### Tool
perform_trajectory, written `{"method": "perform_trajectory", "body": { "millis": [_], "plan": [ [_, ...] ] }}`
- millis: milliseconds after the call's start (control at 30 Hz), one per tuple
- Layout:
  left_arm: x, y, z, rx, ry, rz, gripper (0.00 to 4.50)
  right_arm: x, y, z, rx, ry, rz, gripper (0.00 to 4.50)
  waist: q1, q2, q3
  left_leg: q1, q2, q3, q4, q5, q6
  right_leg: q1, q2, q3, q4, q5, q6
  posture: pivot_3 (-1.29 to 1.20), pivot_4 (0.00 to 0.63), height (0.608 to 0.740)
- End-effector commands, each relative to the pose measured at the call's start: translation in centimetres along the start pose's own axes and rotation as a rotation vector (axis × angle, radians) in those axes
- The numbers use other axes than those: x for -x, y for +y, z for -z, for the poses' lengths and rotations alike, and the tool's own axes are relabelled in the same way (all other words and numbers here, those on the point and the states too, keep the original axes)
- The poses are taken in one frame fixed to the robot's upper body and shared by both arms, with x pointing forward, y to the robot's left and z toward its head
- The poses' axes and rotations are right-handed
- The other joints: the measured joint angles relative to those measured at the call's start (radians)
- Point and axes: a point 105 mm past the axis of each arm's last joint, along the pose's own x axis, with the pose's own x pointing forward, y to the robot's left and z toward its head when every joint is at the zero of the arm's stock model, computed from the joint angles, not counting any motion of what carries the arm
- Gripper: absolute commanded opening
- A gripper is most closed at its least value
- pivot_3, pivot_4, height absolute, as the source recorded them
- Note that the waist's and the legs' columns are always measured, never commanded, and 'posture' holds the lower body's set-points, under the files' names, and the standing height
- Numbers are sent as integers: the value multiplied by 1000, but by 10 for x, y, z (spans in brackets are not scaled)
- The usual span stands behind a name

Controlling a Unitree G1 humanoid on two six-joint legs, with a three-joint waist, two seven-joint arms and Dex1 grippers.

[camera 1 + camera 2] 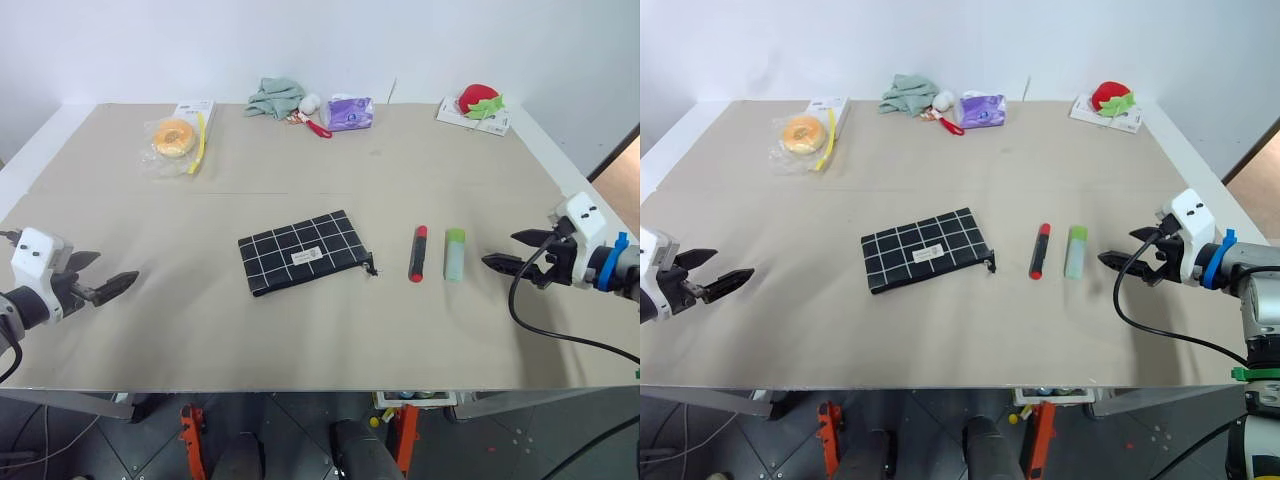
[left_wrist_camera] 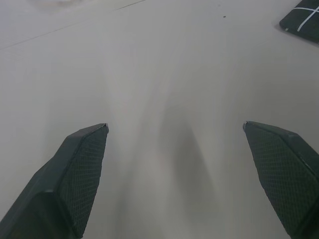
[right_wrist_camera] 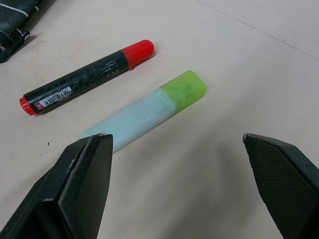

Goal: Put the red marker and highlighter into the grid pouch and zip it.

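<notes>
We see the pouch (image 1: 303,252) lying flat near the middle of the bench (image 1: 300,330), its zip pull at the end that faces the pens. The zip looks closed, though we cannot be sure from here. Just beside that end lies the marker (image 1: 418,253), and just beside it the highlighter (image 1: 454,253). The two lie parallel and apart, their long axes running away from us, caps at the far end.

Our right pincer (image 1: 503,251) hovers above the bench near the highlighter, jaws wide and empty, pointing across toward it. So the highlighter's long axis lies roughly square to the pincer's line of approach. The marker lies beyond it, then the pouch. In the right wrist view the highlighter (image 3: 144,110) sits between the spread fingers (image 3: 79,194), angled across, with the marker (image 3: 84,77) further on.

Our left pincer (image 1: 108,272) hangs wide and empty over the left side of the bench, well apart from the pouch, whose corner (image 2: 303,20) shows at the edge of its wrist view.

We judge nothing has been packed yet. The right arm is plainly nearer both pens; the left is better placed to steady the pouch. The right pincer should close across the highlighter's narrow width, not along its length.
</notes>
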Motion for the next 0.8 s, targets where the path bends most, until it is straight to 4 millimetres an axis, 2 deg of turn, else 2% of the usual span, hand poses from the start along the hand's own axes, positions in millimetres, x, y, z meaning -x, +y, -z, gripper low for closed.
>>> {"method": "perform_trajectory", "body": {
  "millis": [33,800],
  "plan": [
    [5,11,-14,-37,-53,-51,4479,3,-2,-10,27,-26,4,4500,0,0,0,0,0,0,0,0,0,0,0,0,0,0,0,0,150,739],
    [0,17,-21,-21,-82,-87,4479,4,-3,-7,22,-33,3,4500,0,0,0,0,0,0,4,0,0,1,0,0,1,2,1,0,150,739]
  ]
}}
